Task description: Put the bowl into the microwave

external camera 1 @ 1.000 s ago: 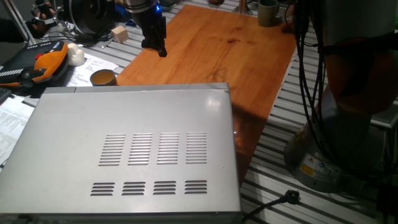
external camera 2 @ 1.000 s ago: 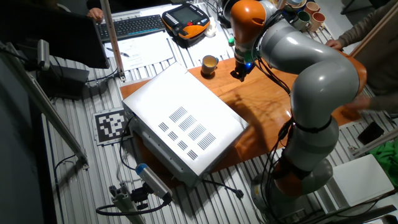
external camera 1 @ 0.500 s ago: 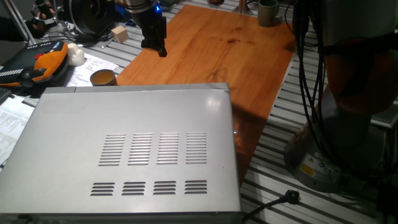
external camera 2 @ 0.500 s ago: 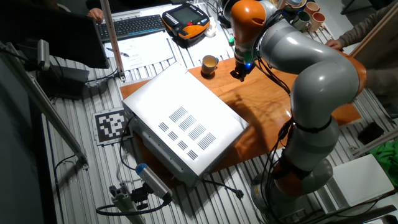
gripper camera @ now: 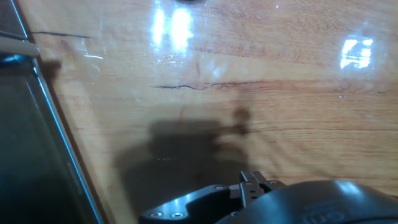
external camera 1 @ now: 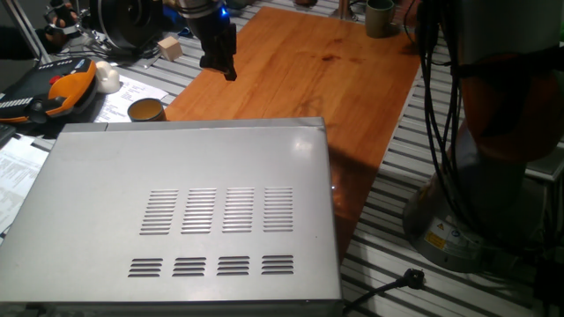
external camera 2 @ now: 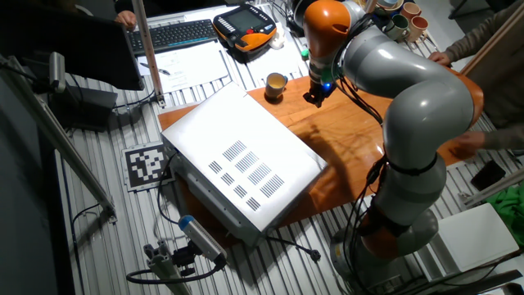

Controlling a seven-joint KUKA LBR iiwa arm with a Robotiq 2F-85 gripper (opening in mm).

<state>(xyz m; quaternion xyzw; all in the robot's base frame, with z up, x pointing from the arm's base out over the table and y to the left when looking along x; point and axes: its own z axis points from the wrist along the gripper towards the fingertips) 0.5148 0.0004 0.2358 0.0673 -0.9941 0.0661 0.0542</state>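
One arm only, and we see its gripper (external camera 1: 220, 69) hanging over the wooden board (external camera 1: 326, 79), clear of everything; fingers are too dark and small in both fixed views for us to tell whether they are spread or closed, but the hand view shows them closed together at the bottom edge. We find nothing between the fingers. We spot the bowl (external camera 1: 146, 110), small and tan, standing upright at the board's edge just behind the microwave (external camera 1: 185, 220), apart from the gripper. In the other fixed view the bowl (external camera 2: 276, 83) sits just beyond the microwave (external camera 2: 241, 160) corner, with the gripper (external camera 2: 315, 98) near it, off to the side and higher up. Microwave top faces up with two rows of vent slots; we cannot see its door from either fixed camera. Hand view looks down on glossy wood with a faint crack line and the arm's shadow, plus a dark glass edge at far left. We also note an orange pendant (external camera 1: 62, 88) and a grey-green mug (external camera 1: 380, 18) on the table.
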